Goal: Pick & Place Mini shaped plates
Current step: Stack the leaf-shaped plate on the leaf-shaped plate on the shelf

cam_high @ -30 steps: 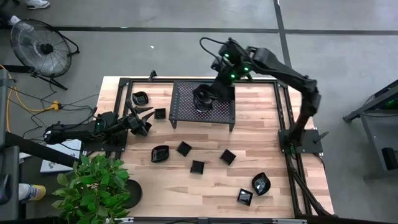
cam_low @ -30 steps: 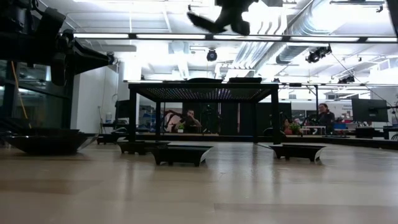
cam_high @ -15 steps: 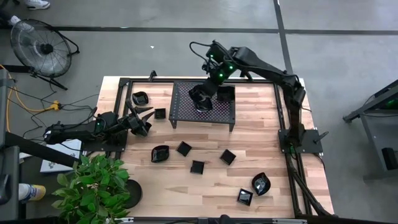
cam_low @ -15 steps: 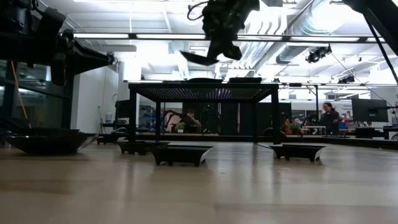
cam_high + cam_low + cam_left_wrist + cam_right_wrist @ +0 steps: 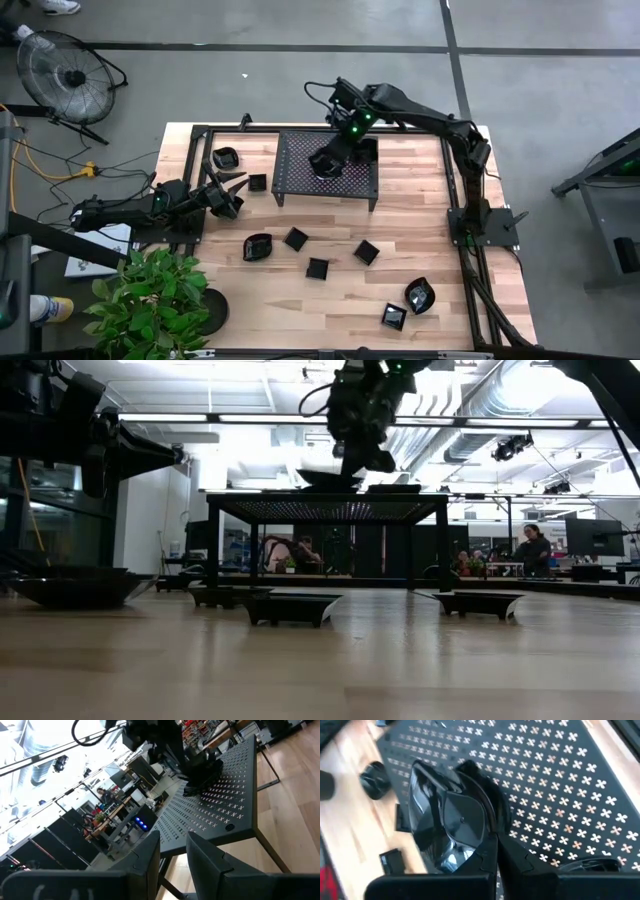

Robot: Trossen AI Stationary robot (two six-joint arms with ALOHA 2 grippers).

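A glossy black mini plate (image 5: 451, 822) is held just over the black perforated rack (image 5: 300, 175), with my right gripper (image 5: 496, 840) shut on it. In the low view the plate (image 5: 330, 478) sits at the height of the rack top (image 5: 330, 500). A second plate (image 5: 366, 150) rests on the rack's far right part. Several more plates lie on the wooden table, among them one (image 5: 257, 246) and another (image 5: 367, 252). My left gripper (image 5: 232, 190) waits at the table's left edge. It points level toward the rack, open by a narrow gap (image 5: 174, 852), with nothing between its fingers. My right gripper pinches the plate's rim (image 5: 487, 832) between its two fingers, on the edge nearest the wrist. The fingers slant down from the table's far right side. The plate is tilted over the rack top; whether its low edge touches the rack I cannot tell.
The rack stands on four legs at the table's far middle, inside a black frame (image 5: 460, 190) that runs along the table edges. A potted plant (image 5: 150, 295) stands at the near left corner. A fan (image 5: 60, 70) is on the floor beyond the table.
My right gripper has come down with the plate toward the rack top and has tipped further downward. The plate was high above the rack and clearly tilted. It now sits at rack-top height and lies flatter.
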